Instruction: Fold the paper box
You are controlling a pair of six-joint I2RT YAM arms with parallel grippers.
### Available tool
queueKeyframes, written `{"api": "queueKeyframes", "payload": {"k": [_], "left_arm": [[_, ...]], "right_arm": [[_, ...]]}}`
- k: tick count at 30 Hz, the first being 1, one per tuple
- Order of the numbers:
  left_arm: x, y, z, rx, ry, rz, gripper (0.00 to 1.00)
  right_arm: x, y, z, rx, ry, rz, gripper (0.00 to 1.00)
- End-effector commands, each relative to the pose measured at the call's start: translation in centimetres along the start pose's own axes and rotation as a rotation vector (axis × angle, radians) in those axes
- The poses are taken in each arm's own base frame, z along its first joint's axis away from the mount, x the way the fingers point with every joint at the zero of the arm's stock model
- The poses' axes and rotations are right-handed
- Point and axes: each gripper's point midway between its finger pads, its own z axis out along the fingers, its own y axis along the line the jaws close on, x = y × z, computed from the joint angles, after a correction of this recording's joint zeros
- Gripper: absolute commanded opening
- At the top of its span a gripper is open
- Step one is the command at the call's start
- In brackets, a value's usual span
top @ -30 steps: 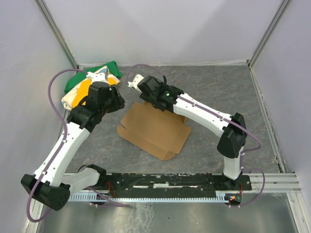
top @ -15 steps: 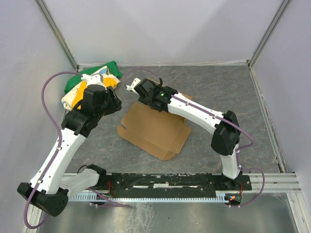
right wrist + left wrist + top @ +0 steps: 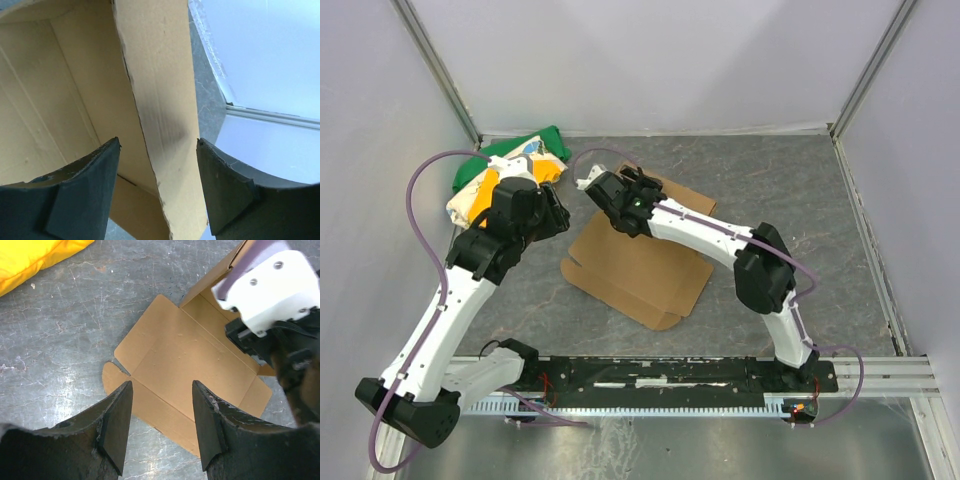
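Your left fingers [image 3: 114, 426] stand well apart with nothing between them, so the left gripper [image 3: 160, 427] is open and empty. It hangs over the grey table [image 3: 790, 200], looking down on the near-left part of the box [image 3: 640, 268]. Your right fingers [image 3: 82, 200] are also spread wide, and a raised cardboard flap [image 3: 160, 100] runs through the gap of the right gripper [image 3: 157, 187]. You cannot tell whether either pad touches it, and nothing shows it clamped. From above, the box lies near the middle of the table between your two arms. It is mostly a flat brown sheet with creases and small tabs along its near edges, and its far side is lifted under the right arm [image 3: 705, 228]. The right gripper sits at the box's far-left corner, and the left gripper sits just to the left of that corner. The two wrists are close together. The cloth bundle [image 3: 480, 178], green, yellow and white, lies in the far-left corner of the table, apart from the box.
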Motion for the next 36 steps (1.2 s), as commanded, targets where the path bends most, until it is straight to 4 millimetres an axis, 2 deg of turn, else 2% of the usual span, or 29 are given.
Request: {"api": "queueKeyframes", "payload": {"k": [1, 3, 7, 9, 13, 15, 20, 21, 23, 26, 30, 34, 36], "left_arm": [[-0.5, -0.3, -0.7, 0.018, -0.022, -0.043, 0.58], [-0.4, -0.2, -0.8, 0.014, -0.020, -0.043, 0.58], [-0.3, 0.1, -1.0, 0.009, -0.021, -0.044, 0.58], [-0.3, 0.1, -1.0, 0.007, -0.022, -0.047, 0.58], [-0.2, -0.1, -0.8, 0.014, -0.014, -0.054, 0.58], [-0.1, -0.3, -0.7, 0.023, -0.008, -0.054, 0.58], [0.1, -0.8, -0.4, 0.041, 0.013, -0.051, 0.58], [0.1, -1.1, -0.4, 0.053, 0.020, -0.052, 0.58], [-0.3, -1.4, -0.7, 0.060, 0.018, -0.061, 0.58], [-1.4, -1.9, -1.4, 0.072, -0.002, -0.076, 0.58], [-3.0, -2.3, -2.2, 0.085, -0.045, -0.086, 0.59], [-3.2, -2.6, -2.1, 0.094, -0.053, -0.091, 0.59], [-2.8, -2.7, -1.8, 0.104, -0.042, -0.096, 0.59]], "right_arm": [[-0.8, -1.3, 1.1, 0.183, 0.005, 0.007, 0.69], [-0.7, -1.8, 1.3, 0.242, 0.026, -0.006, 0.62], [-0.7, -3.1, 0.7, 0.301, 0.036, 0.055, 0.27], [-0.3, -4.3, 0.6, 0.323, 0.049, 0.097, 0.18], [1.8, -7.1, 0.9, 0.300, 0.125, 0.215, 0.16], [3.5, -8.5, 1.5, 0.244, 0.169, 0.314, 0.15], [9.1, -10.8, 3.0, 0.047, 0.316, 0.619, 0.14], [11.3, -10.8, 3.2, -0.037, 0.380, 0.737, 0.13], [13.2, -9.5, 3.4, -0.133, 0.458, 0.823, 0.12], [15.9, -5.7, 3.6, -0.321, 0.599, 1.001, 0.08], [16.2, -0.5, 1.8, -0.523, 0.662, 1.276, 0.04], [16.8, 2.6, -1.2, -0.564, 0.691, 1.497, 0.17], [16.8, 3.6, -2.9, -0.583, 0.704, 1.581, 0.33]]}}
